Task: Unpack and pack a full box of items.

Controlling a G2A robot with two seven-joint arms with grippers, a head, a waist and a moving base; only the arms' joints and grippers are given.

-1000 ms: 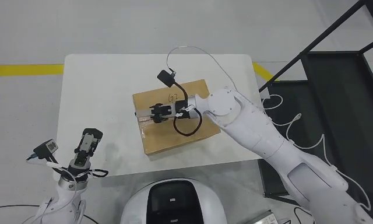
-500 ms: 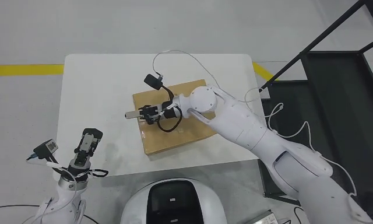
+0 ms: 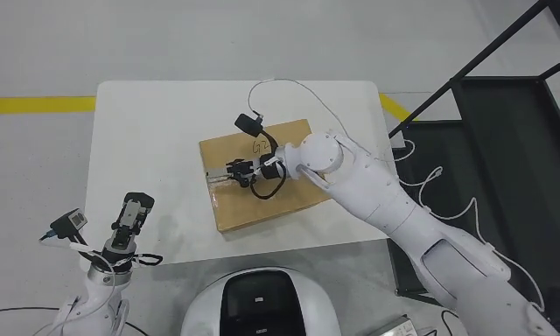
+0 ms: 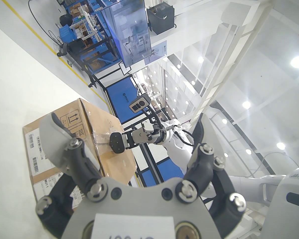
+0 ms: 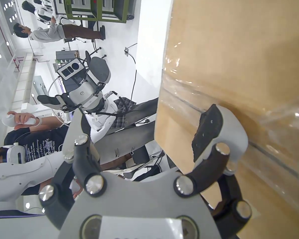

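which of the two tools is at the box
The right tool, open, sits over the taped top seam of the cardboard box. The left tool, also open, is by a near corner of the table, well apart from the box.

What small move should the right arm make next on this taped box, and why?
Probably press down and draw the right gripper along the seam toward the box's middle. The cardboard box is still shut under clear tape, the jaws stand open, and one finger sits over the seam near the box's edge, so slitting the tape looks next.
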